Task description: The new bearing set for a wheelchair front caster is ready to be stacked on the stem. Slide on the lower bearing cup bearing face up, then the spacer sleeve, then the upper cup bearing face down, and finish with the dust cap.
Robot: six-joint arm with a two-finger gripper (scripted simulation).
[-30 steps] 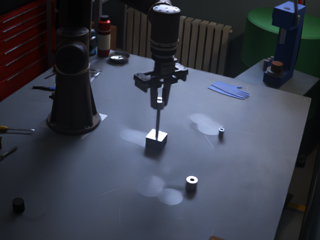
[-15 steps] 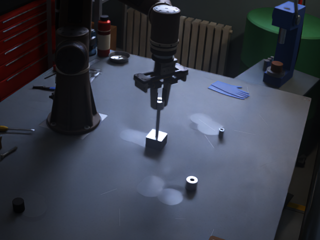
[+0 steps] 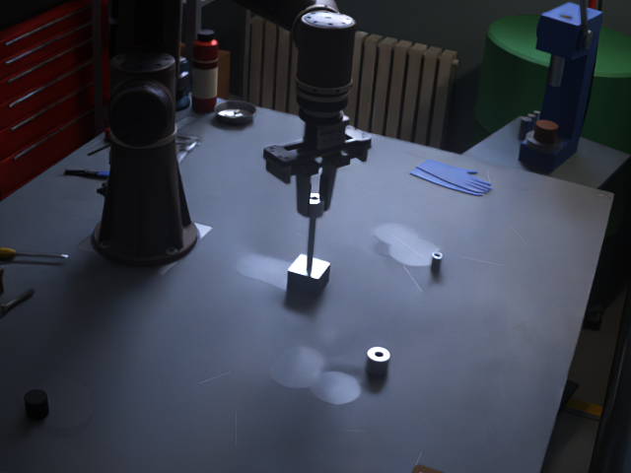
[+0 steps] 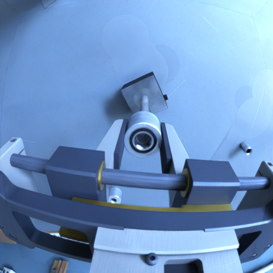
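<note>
A silver bearing cup (image 3: 315, 202) (image 4: 142, 138) sits at the top end of the thin stem (image 3: 311, 242) (image 4: 144, 102), which rises from a square metal base block (image 3: 308, 275) (image 4: 144, 93) in the middle of the table. My gripper (image 3: 315, 201) (image 4: 142, 139) has its two dark finger pads on either side of the cup, whose open bearing face with a dark ring points up. A second bearing cup (image 3: 377, 361) (image 4: 114, 195) stands on the table nearer the front. The small spacer sleeve (image 3: 436, 261) (image 4: 246, 148) stands to the right. The black dust cap (image 3: 36, 404) sits far front left.
The arm's dark base column (image 3: 144, 152) stands left of the stem block. A blue glove (image 3: 452, 176) lies at the right rear, and a blue press (image 3: 560, 86) stands on a side table beyond it. Hand tools (image 3: 30, 254) lie along the left edge.
</note>
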